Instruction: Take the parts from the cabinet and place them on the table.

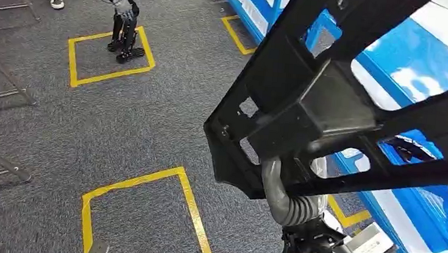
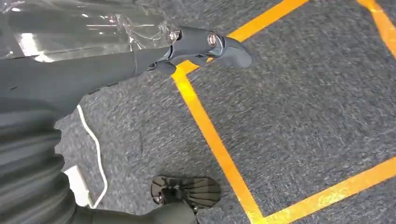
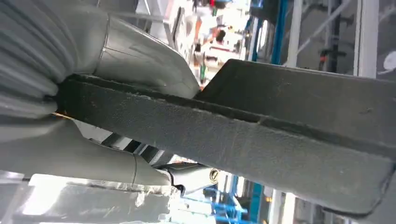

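The part (image 1: 333, 105) is a big black plastic frame of flat ribbed bars and open windows, matte and stiff-looking. It is held up in the air in front of the robot, over the grey carpet (image 1: 118, 123). Its long axis runs upward and away from the right hand (image 1: 285, 199), slanting toward the blue rack (image 1: 407, 240) that stands just beside it. In the right wrist view a rough-edged bar of the part (image 3: 233, 135) sits clamped between the thick grey thumb and the fingers, so the right hand holds the frame at its low end. No counter is in view, so I judge the carry is under way and the placing is not yet done. The left hand (image 2: 205, 46) hangs low, well apart from the part, over yellow tape lines (image 2: 210, 135); it holds nothing, fingers stretched out.
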Controlling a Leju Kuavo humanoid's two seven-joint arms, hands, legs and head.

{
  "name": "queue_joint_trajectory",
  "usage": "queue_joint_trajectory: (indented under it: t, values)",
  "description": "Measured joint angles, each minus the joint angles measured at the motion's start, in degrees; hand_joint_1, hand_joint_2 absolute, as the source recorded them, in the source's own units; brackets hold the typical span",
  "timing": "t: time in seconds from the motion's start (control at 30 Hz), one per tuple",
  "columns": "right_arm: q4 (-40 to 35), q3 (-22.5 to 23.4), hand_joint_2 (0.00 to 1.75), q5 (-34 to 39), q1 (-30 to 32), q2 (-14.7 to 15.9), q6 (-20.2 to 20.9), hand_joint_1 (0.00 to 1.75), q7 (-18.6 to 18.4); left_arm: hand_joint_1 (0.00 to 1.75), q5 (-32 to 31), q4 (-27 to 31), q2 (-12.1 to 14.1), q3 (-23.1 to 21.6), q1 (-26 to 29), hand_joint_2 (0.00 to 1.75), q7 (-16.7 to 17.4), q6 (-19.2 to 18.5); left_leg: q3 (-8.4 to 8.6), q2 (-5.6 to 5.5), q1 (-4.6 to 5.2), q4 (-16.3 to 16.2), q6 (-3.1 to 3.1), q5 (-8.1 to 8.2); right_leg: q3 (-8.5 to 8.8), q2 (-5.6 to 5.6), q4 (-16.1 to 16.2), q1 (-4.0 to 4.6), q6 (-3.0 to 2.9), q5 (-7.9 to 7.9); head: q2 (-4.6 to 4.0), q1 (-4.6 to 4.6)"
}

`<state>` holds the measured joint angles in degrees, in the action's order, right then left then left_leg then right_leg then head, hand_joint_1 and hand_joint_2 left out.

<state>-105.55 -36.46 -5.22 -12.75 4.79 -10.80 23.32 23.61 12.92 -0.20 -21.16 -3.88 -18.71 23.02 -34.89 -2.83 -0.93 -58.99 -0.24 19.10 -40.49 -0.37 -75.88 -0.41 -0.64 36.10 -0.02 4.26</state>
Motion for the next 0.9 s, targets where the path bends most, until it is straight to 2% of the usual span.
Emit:
queue_joint_trajectory:
  t: [0.03, 0.07, 0.1, 0.13, 0.17, 0.23, 0.27, 0.3, 0.33, 0.37, 0.4, 0.43, 0.47, 0.5, 0.53, 0.57, 0.6, 0.63, 0.67, 0.7, 0.77, 0.8, 0.83, 0.87, 0.9]
  values:
    - [0.2, 0.0, 1.75, 0.1, -0.1, 0.0, 0.0, 1.75, 0.0, 0.0, 0.0, -0.2, -0.2, 0.3, 0.0, 1.75, 0.0, 0.0, 0.06, -0.74, -0.01, 0.0, -0.02, 0.0, 1.45, 0.16, 3.3, -0.06, -0.14, -2.4, 0.0, 0.39]
    - [0.3, 0.0, 1.75, 0.1, -0.4, -0.1, 0.0, 1.75, 0.0, 0.0, 0.0, -0.2, -0.5, 0.7, 0.0, 1.75, 0.0, 0.0, 0.1, -1.58, -0.02, -0.1, -0.06, -0.01, 3.71, 0.62, 8.6, -0.09, -0.39, -5.4, 0.0, 0.7]
    - [0.4, 0.0, 1.75, 0.1, -0.7, -0.1, 0.0, 1.75, 0.0, 0.0, 0.0, -0.2, -0.7, 0.9, -0.1, 1.75, 0.0, 0.0, 0.1, -2.3, -0.05, -0.1, -0.16, 0.02, 5.78, 1.98, 13.4, -0.12, -0.65, -7.97, -0.02, 1.0]
    - [0.6, 0.0, 1.75, 0.1, -0.9, -0.1, 0.0, 1.75, 0.0, 0.0, 0.0, -0.3, -0.9, 1.0, -0.1, 1.75, 0.0, 0.0, -0.25, -2.73, -0.08, -0.1, -0.54, -0.06, 6.51, 5.34, 15.3, -0.31, -0.86, -7.79, -0.02, 1.16]
    - [0.6, 0.0, 1.75, 0.1, -0.9, -0.1, 0.0, 1.75, 0.1, 0.0, 0.0, -0.3, -1.0, 1.1, -0.2, 1.75, 0.1, 0.1, -0.67, -3.75, -0.18, -0.4, -1.01, -0.3, 6.52, 5.24, 16.1, -0.28, -0.79, -8.16, 0.0, 0.72]
    - [0.8, 0.0, 1.75, 0.1, -0.9, -0.1, 0.0, 1.75, 0.1, 0.0, 0.1, -0.5, -1.2, 1.2, 0.0, 1.75, 0.2, 0.2, -1.11, -4.83, -0.88, 0.0, -1.8, -0.71, 6.54, 4.14, 16.2, 0.19, -1.0, -7.96, 0.0, 1.27]
    - [0.9, 0.0, 1.75, 0.1, -0.9, -0.1, 0.0, 1.75, 0.1, 0.0, 0.2, -0.7, -1.2, 1.3, 0.1, 1.75, 0.2, 0.4, -1.15, -5.42, -0.84, 0.2, -2.21, -0.91, 6.76, 3.43, 16.6, 0.22, -1.05, -7.95, 0.0, 1.4]
    - [0.9, 0.0, 1.75, 0.1, -1.0, -0.2, 0.0, 1.75, 0.2, 0.0, 0.5, -0.7, -1.2, 1.3, 0.2, 1.75, 0.2, 0.7, -1.26, -5.68, -0.37, 0.1, -2.53, -0.85, 7.33, 2.46, 18.0, -0.43, -1.21, -8.0, -0.02, 1.4]
    - [0.9, 0.0, 1.75, 0.1, -1.1, -0.2, 0.0, 1.75, 0.2, 0.0, 0.6, -0.7, -1.5, 1.3, 0.2, 1.75, 0.2, 0.8, -1.66, -1.95, -0.16, -1.6, -2.72, 0.61, 7.67, 1.57, 18.5, -0.38, -1.61, -8.26, -0.02, 0.94]
    - [0.9, 0.0, 1.75, 0.1, -1.1, -0.2, -0.1, 1.75, 0.3, 0.0, 0.7, -0.7, -1.5, 1.4, 0.1, 1.75, 0.2, 1.0, -3.04, 0.36, -0.16, -4.8, -2.74, 2.69, 7.72, 0.91, 18.5, -0.33, -1.82, -8.27, 0.0, 0.06]
    - [0.9, 0.0, 1.75, 0.2, -1.1, -0.2, -0.1, 1.75, 0.3, 0.0, 0.8, -0.7, -1.5, 1.4, 0.0, 1.75, 0.2, 1.0, -5.09, 1.66, -0.25, -9.4, -2.92, 5.04, 7.69, 0.1, 18.4, -0.21, -2.02, -8.15, -0.02, -0.02]
    - [1.0, 0.0, 1.75, 0.2, -0.9, -0.2, -0.2, 1.75, 0.3, 0.0, 1.0, -0.7, -1.5, 1.6, -0.1, 1.75, 0.2, 1.1, -6.98, 2.11, -0.34, -13.9, -3.04, 6.9, 7.68, -0.78, 18.3, -0.1, -2.18, -8.04, -0.02, -0.26]
    - [1.1, 0.0, 1.75, 0.2, -0.8, -0.2, -0.2, 1.75, 0.3, 0.0, 1.1, -0.7, -1.5, 1.8, 0.0, 1.75, 0.2, 1.1, -8.34, 2.29, -0.4, -17.1, -3.18, 7.76, 7.67, -1.58, 18.3, -0.05, -2.24, -7.99, 0.0, -0.4]
    - [1.3, 0.0, 1.75, 0.3, -0.7, -0.2, -0.3, 1.75, 0.3, 0.0, 1.1, -0.8, -1.5, 2.0, 0.1, 1.75, 0.2, 1.1, -8.28, 2.34, -0.43, -17.4, -3.27, 7.17, 7.67, -2.31, 18.2, -0.05, -2.25, -7.95, 0.0, -0.48]
    - [1.4, 0.0, 1.75, 0.3, -0.7, -0.2, -0.4, 1.75, 0.4, 0.0, 1.2, -0.8, -1.5, 2.2, 0.1, 1.75, 0.2, 1.1, -6.96, 2.45, -0.47, -15.1, -3.33, 5.62, 7.67, -2.93, 18.2, -0.05, -2.21, -7.9, -0.02, -0.66]
    - [1.5, 0.0, 1.75, 0.3, -0.7, -0.2, -0.5, 1.75, 0.4, 0.0, 1.2, -0.8, -1.5, 2.3, 0.1, 1.75, 0.2, 1.2, -4.42, 2.83, -0.51, -10.5, -3.37, 3.29, 7.67, -3.54, 18.0, -0.07, -2.1, -7.79, -0.02, -0.92]
    - [1.5, 0.0, 1.75, 0.3, -0.7, -0.2, -0.5, 1.75, 0.4, 0.0, 1.2, -0.8, -1.5, 2.4, 0.1, 1.75, 0.2, 1.2, -1.64, 3.67, -0.51, -5.5, -3.32, 1.08, 7.7, -4.08, 17.8, -0.1, -1.92, -7.62, -0.02, -1.09]
    - [1.5, 0.0, 1.75, 0.3, -0.7, -0.2, -0.5, 1.75, 0.5, 0.0, 1.2, -0.8, -1.5, 2.4, 0.0, 1.75, 0.1, 1.2, 0.28, 5.6, -0.41, -1.0, -3.19, 0.49, 7.72, -4.59, 17.5, -0.02, -1.58, -7.31, -0.02, -1.42]
    - [1.5, 0.0, 1.75, 0.3, -0.7, -0.2, -0.5, 1.75, 0.6, 0.0, 1.2, -0.8, -1.6, 2.5, -0.1, 1.75, 0.1, 1.2, 0.38, 7.05, 0.39, -0.3, -2.79, 0.87, 7.48, -5.0, 17.0, 0.63, -1.19, -7.04, 0.0, -2.01]
    - [1.5, 0.0, 1.75, 0.3, -0.8, -0.2, -0.5, 1.75, 0.6, 0.0, 1.3, -0.8, -1.6, 2.7, -0.1, 1.75, 0.0, 1.2, 0.05, 5.89, 0.28, -0.5, -2.14, 0.58, 7.44, -5.45, 17.1, 0.6, -1.06, -7.11, -0.02, -1.99]
    - [1.7, 0.0, 1.75, 0.3, -0.8, -0.1, -0.6, 1.75, 0.7, 0.0, 1.7, -0.8, -1.6, 2.9, 0.0, 1.75, 0.0, 1.2, -0.32, 4.81, 0.31, -0.5, -1.68, 0.51, 7.59, -6.42, 17.2, 0.63, -0.68, -7.23, -0.02, -1.38]
    - [1.7, 0.0, 1.75, 0.3, -0.8, -0.1, -0.6, 1.75, 0.7, 0.0, 1.7, -0.8, -1.6, 3.0, 0.0, 1.75, 0.0, 1.3, -0.24, 4.24, 0.24, -0.2, -1.27, 0.26, 7.61, -6.92, 17.1, 0.47, -0.31, -6.97, 0.0, -1.53]
    - [1.7, 0.0, 1.75, 0.3, -0.8, -0.1, -0.6, 1.75, 0.7, 0.0, 1.7, -0.9, -1.8, 3.1, 0.1, 1.75, -0.1, 1.3, -0.12, 3.75, -0.04, 0.0, -0.93, 0.06, 7.48, -4.77, 16.2, 0.02, 0.1, -5.91, -0.02, -1.51]
    - [1.7, 0.0, 1.75, 0.3, -0.8, -0.1, -0.6, 1.75, 0.7, 0.0, 1.8, -0.9, -1.8, 3.4, 0.0, 1.75, -0.2, 1.5, -0.2, 3.2, -0.1, 0.0, -0.66, 0.01, 6.28, -2.21, 13.6, -0.07, 0.26, -4.06, -0.02, -1.36]
    - [1.8, 0.1, 1.75, 0.3, -0.8, 0.0, -0.6, 1.75, 0.7, 0.0, 1.8, -0.9, -1.8, 3.6, -0.1, 1.75, -0.2, 1.6, -0.27, 2.76, -0.1, 0.0, -0.39, -0.06, 4.33, -1.18, 9.5, -0.09, 0.31, -1.9, 0.0, -0.92]
